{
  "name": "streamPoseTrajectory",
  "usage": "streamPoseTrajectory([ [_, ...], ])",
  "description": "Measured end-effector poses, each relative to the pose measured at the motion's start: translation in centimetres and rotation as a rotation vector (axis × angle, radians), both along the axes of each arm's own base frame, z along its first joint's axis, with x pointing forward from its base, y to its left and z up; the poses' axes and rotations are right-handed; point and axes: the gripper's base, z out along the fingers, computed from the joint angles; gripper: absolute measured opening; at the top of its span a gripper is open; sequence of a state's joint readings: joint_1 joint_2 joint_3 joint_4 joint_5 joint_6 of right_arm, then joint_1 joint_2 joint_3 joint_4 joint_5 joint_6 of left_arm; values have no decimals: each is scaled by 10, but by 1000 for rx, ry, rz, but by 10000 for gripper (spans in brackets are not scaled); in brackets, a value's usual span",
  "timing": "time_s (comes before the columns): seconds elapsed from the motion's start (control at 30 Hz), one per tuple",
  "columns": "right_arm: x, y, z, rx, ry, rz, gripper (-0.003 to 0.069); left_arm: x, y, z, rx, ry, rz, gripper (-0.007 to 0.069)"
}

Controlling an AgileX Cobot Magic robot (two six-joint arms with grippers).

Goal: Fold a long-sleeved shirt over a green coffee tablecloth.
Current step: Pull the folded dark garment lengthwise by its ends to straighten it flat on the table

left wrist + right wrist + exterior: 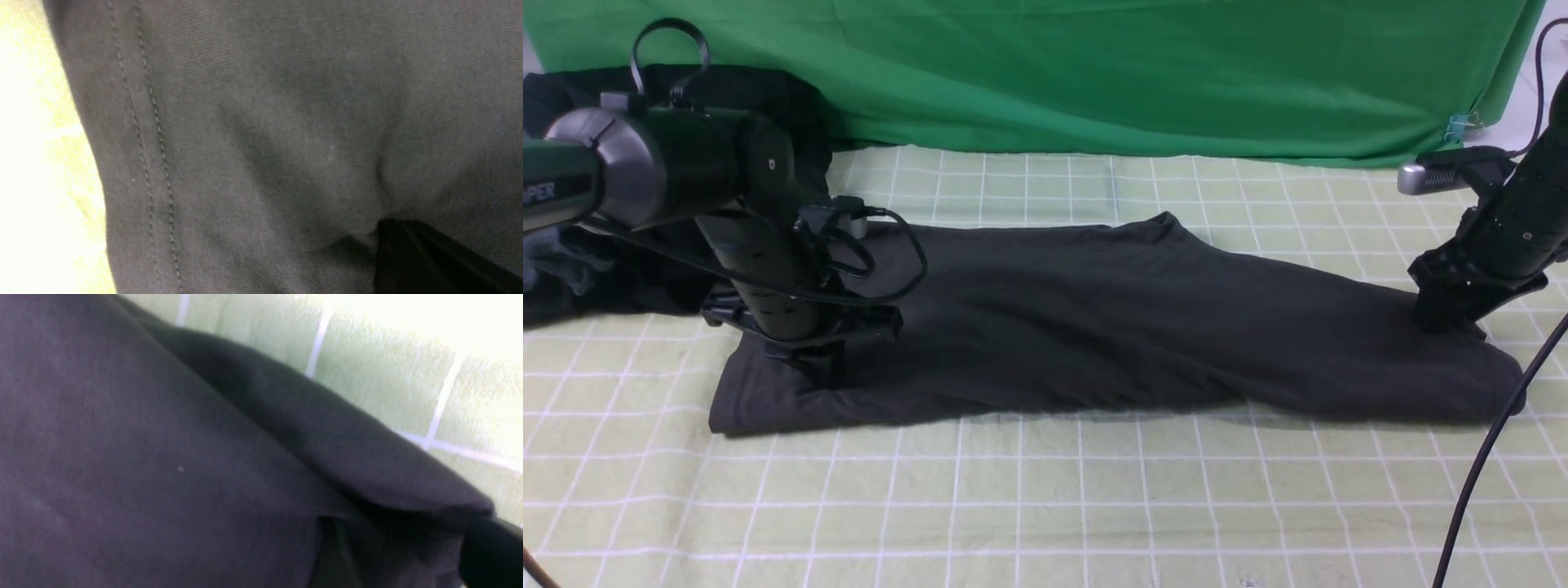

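The long-sleeved shirt lies folded into a long charcoal band across the green coffee tablecloth; its logo is hidden. My left gripper stands on the band's left end, near the stitched hem. In the left wrist view its dark jaws show as one closed mass, with creases of shirt running into the tip. My right gripper rests on the band's right end. In the right wrist view its fingers stand apart, with a fold of shirt between them.
A plain emerald cloth hangs along the back. A blacker heap of garments sits at the far left behind my left arm. A black cable hangs at the near right. Bare tablecloth lies beside the shirt's edge.
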State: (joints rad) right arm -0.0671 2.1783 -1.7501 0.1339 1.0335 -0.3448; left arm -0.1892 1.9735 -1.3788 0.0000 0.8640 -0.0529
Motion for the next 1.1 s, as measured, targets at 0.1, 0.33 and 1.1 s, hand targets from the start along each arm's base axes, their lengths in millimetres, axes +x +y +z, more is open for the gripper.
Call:
streamPoseTrajectory([
  [0.1,0,0,0,1,0,2,270,0,0,0,0,0,0,-4],
  [0.33,-2,1,-2,9,30,-13,288,0,0,0,-5,1,3,-4],
  [1.1,4,0,5,4,52,-4,17,0,0,0,-4,3,0,-4],
])
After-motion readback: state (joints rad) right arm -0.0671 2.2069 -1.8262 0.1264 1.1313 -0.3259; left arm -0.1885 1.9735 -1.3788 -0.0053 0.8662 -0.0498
